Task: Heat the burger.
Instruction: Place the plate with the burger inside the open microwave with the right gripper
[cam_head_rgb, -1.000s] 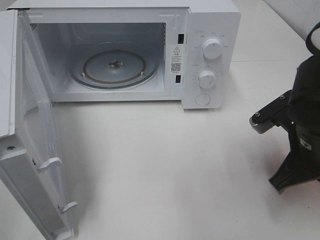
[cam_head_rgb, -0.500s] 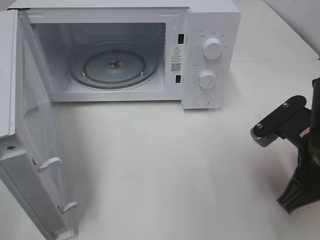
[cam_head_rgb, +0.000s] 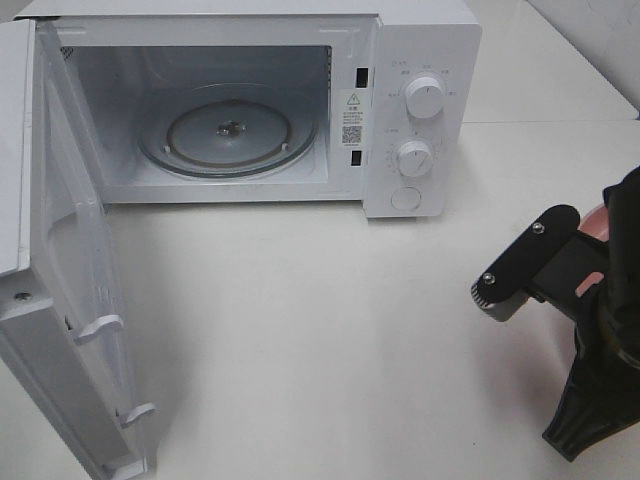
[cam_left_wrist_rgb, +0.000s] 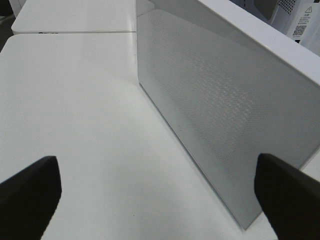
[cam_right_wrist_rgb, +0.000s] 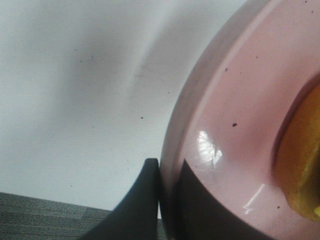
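The left gripper (cam_left_wrist_rgb: 156, 172), jaws wide apart and empty, hangs beside the outer face of the microwave door (cam_head_rgb: 60, 300), which is swung fully open. Inside the microwave (cam_head_rgb: 420, 40), the glass turntable (cam_head_rgb: 228, 130) lies bare. At the far right of the white table (cam_head_rgb: 300, 330), the right gripper (cam_right_wrist_rgb: 169, 169) is clamped on the rim of a pink plate (cam_right_wrist_rgb: 235, 125) carrying what is probably the burger (cam_right_wrist_rgb: 302, 160), only a golden edge showing. The step in hand reads as the carry. Next, the plate must travel level leftward onto the turntable, clearing the door frame.
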